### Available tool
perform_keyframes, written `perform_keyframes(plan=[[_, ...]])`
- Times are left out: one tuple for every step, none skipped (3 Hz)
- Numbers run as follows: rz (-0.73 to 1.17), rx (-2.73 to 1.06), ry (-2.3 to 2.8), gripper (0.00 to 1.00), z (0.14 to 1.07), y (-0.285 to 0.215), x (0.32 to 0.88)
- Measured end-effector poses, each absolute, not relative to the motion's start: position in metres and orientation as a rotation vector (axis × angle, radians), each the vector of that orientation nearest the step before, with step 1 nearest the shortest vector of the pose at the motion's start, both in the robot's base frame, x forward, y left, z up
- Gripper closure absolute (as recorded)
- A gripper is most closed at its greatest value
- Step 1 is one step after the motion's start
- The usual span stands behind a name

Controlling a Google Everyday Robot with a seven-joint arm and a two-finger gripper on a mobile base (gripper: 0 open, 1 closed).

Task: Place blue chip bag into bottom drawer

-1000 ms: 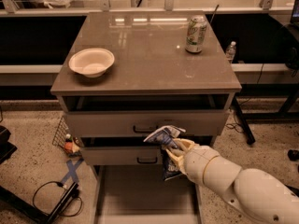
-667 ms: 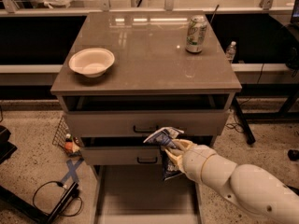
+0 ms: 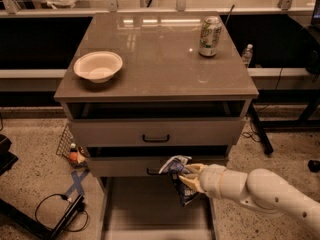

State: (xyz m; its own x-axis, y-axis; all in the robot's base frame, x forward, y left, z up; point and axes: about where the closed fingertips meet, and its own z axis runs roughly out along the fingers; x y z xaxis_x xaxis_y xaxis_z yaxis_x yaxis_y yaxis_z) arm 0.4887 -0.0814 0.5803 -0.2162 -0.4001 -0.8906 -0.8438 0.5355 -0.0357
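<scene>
- Lower than a moment ago, the gripper (image 3: 187, 177) and the blue chip bag (image 3: 184, 196) now hang in front of the middle drawer (image 3: 120, 166), over the pulled-out bottom drawer (image 3: 145, 209).
- The gripper is clenched on the bag's upper part, lower centre-right of the frame.
- The glossy brown bench (image 3: 150, 49) stands on a speckled floor (image 3: 35, 169).
- The bag hangs near the drawer's right rail, with the grey floor showing to its left.
- Count: one bowl (image 3: 98, 66), one soda can (image 3: 210, 36), one bag, three drawers.

cabinet top (image 3: 155, 59): bowl (image 3: 98, 66) at left, soda can (image 3: 210, 36) at back right, well apart; below: top drawer (image 3: 156, 132), middle drawer (image 3: 125, 166), bottom drawer (image 3: 140, 204) pulled out in front; gripper (image 3: 189, 176) over bottom drawer's right side, before middle drawer, clasping blue chip bag (image 3: 181, 186)
</scene>
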Motion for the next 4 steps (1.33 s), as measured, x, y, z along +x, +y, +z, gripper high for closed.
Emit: perform_keyframes(plan=[[0.677,-1.021,1.808,1.00,0.531,-0.100,0.463],[0.716,-1.010,1.803,1.00,0.519,-0.099,0.456],[0.714,-1.011,1.803,1.00,0.520,-0.099,0.456],[0.741,-1.024,1.833,1.00,0.495,-0.087,0.459]])
